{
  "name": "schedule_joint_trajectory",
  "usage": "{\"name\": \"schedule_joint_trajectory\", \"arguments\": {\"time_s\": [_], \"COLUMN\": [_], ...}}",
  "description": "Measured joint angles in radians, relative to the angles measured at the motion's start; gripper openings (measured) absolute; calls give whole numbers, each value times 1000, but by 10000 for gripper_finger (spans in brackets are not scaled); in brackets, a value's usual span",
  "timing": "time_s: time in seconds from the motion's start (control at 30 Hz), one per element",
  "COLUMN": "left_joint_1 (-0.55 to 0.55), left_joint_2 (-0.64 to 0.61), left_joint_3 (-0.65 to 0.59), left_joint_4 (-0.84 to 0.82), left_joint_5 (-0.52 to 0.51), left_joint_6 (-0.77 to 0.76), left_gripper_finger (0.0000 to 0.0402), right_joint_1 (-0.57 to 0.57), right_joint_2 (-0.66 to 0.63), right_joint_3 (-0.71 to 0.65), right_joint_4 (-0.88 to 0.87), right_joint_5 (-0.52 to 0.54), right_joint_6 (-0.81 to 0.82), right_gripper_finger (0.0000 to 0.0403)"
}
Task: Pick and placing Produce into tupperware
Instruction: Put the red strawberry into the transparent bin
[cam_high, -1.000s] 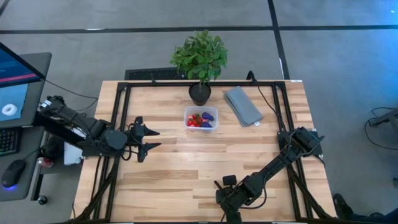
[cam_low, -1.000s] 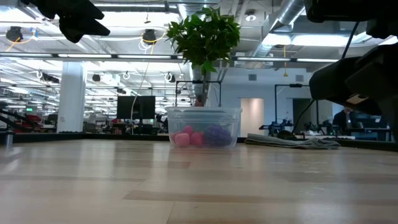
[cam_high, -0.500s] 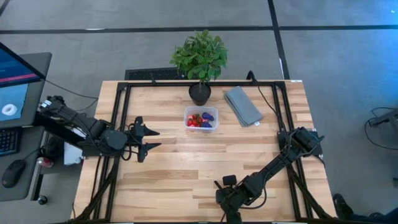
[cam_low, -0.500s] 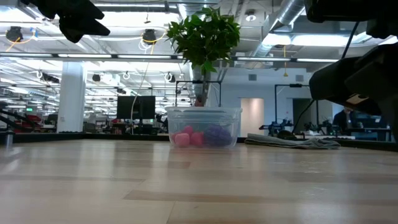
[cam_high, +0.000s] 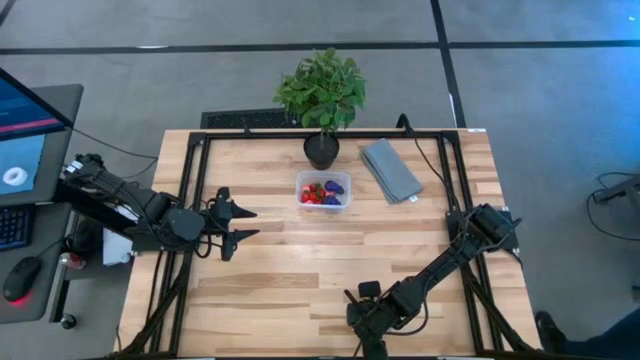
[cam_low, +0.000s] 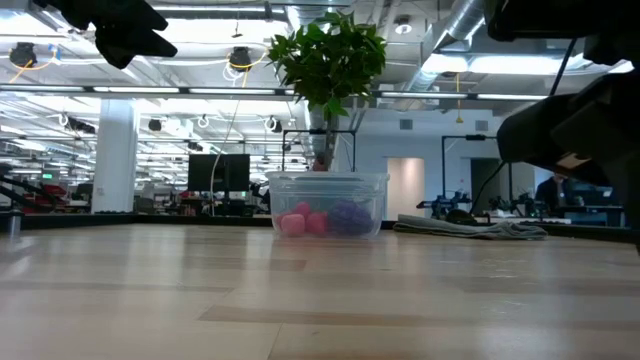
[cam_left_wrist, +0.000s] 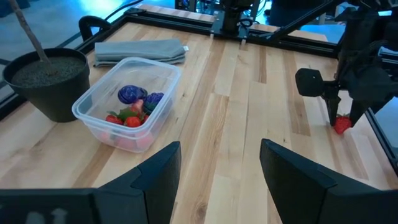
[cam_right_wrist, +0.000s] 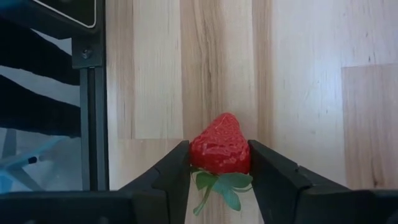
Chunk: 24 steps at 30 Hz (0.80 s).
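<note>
Produce nearly all sits in the tupperware (cam_high: 323, 189) mid-table, and one last strawberry (cam_right_wrist: 219, 144) is pinched between the right gripper's (cam_right_wrist: 219, 163) fingers at the table's near edge, while the left gripper (cam_high: 232, 224) waits spread apart at left.

This is a robotics lab set inside a large open-plan office or industrial hall. A pale wooden-plank table (cam_high: 330, 250) edged with a black metal frame (cam_high: 195, 180) stands on a grey concrete floor (cam_high: 520, 90) marked with dark lines. Beside it, a desk carries a lit blue computer screen (cam_high: 22, 135) and a dark mouse (cam_high: 20, 280). Across the room, the low view shows exposed silver ceiling ducts (cam_low: 465, 20), rows of strip lights (cam_low: 190, 92), white columns (cam_low: 115, 155) and distant black monitors (cam_low: 220, 172).
</note>
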Motion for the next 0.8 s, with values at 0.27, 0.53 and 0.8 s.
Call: {"name": "schedule_joint_trajectory", "arguments": {"time_s": [0.27,0.53,0.8], "left_joint_1": [0,0,0], "left_joint_2": [0,0,0], "left_joint_3": [0,0,0], "left_joint_4": [0,-1,-1], "left_joint_5": [0,0,0], "left_joint_6": [-1,-1,0], "left_gripper_finger": [210,210,210], "right_joint_1": [0,0,0], "right_joint_2": [0,0,0], "right_joint_3": [0,0,0], "right_joint_4": [0,0,0], "right_joint_5": [0,0,0], "right_joint_6": [10,19,27], "right_gripper_finger": [168,173,169]}}
